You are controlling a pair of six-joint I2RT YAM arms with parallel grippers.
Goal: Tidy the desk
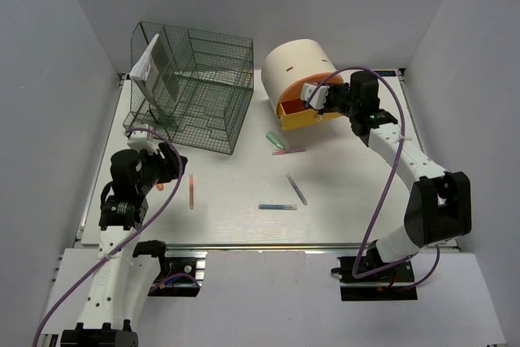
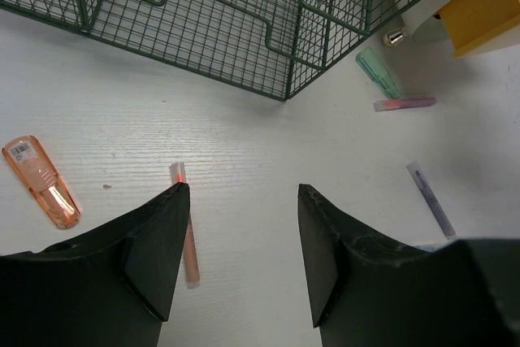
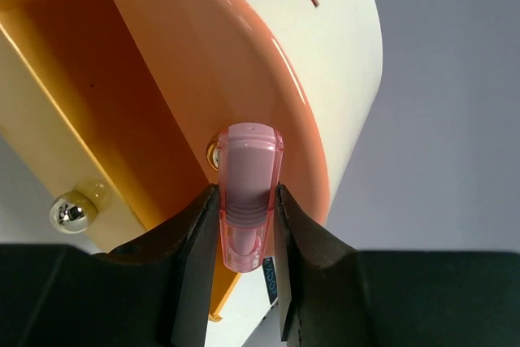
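Where you look from above, white board-lined counter spans scene centre. Green wire rack back left; cream cylindrical drawer unit back right, orange drawer cut off in wrist view. Left tool apart, empty. Right tool clamped on pink translucent ribbed piece, lower end hidden.

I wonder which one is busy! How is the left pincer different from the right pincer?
The left pincer is open and empty; the right pincer is shut on a pink see-through piece. The left pincer hangs over the white desk; the right pincer is by the orange drawer. Both have two black fingers.
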